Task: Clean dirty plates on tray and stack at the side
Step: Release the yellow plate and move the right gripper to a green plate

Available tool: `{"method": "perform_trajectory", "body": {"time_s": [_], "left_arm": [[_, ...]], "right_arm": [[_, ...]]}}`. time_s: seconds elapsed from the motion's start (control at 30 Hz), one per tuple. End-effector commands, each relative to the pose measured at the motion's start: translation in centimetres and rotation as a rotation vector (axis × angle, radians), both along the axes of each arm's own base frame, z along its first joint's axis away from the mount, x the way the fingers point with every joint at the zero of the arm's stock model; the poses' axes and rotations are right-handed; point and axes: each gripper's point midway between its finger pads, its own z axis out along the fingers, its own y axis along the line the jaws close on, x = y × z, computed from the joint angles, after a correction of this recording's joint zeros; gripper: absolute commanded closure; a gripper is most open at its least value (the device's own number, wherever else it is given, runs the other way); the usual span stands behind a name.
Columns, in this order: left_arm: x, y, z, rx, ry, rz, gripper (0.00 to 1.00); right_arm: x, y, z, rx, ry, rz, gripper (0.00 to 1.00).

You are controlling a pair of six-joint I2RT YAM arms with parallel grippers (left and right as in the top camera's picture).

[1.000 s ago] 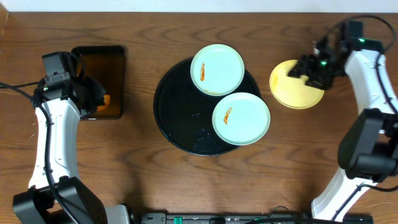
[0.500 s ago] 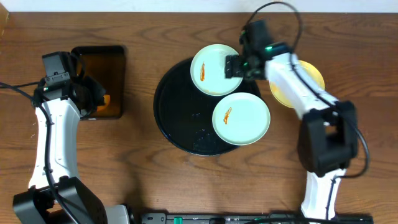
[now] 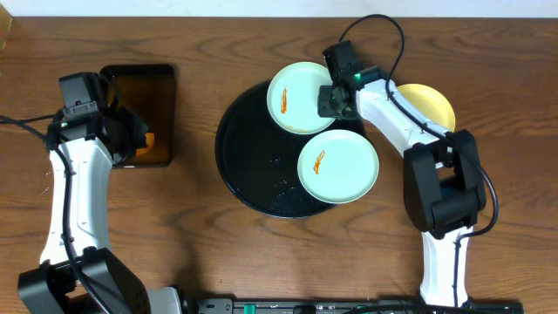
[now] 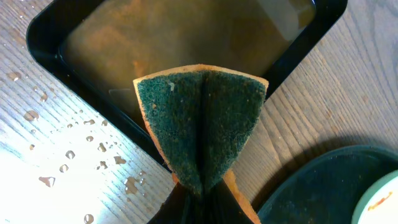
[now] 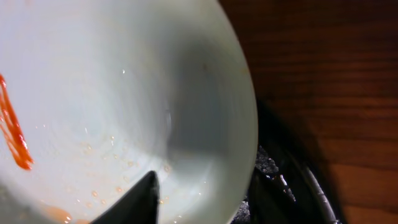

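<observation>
Two pale mint-blue dirty plates lie on the round black tray [image 3: 253,157]. The far plate [image 3: 301,92] and the near plate [image 3: 344,170] each carry an orange-red smear. My right gripper [image 3: 334,98] is closing on the far plate's right rim [image 5: 230,93], one finger on top and one outside the edge, not yet shut on it. A pale yellow plate [image 3: 436,103] rests on the table to the right, partly under the right arm. My left gripper [image 3: 138,139] is shut on a folded green-and-orange sponge [image 4: 202,118] above the rectangular tray.
A rectangular black tray [image 3: 139,74] with brownish liquid [image 4: 186,31] stands at the left. Water drops [image 4: 68,155] speckle the wood beside it. The right arm's cable [image 3: 384,26] loops above the far plate.
My right arm has swung left from the yellow plate to the far mint-blue plate, and its jaws are closing onto the rim. The left arm and sponge have not moved.
</observation>
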Motion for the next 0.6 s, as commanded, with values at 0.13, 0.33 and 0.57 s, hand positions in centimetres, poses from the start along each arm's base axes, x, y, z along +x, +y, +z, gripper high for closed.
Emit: {"method": "perform_trajectory", "body": {"time_s": [0.13,0.33,0.57], "left_arm": [[0.0,0.2,0.0,0.01,-0.001,-0.01,0.91],[0.0,0.2,0.0,0.01,-0.001,-0.01,0.91],[0.0,0.2,0.0,0.01,0.0,-0.011,0.91]], "right_arm": [[-1.5,3.3,-1.5,0.053,0.052,0.063,0.81],[-3.6,6.8,-1.9,0.087,0.085,0.147,0.94],[-6.6,10.3,-1.7,0.084,0.116,0.242,0.99]]}}
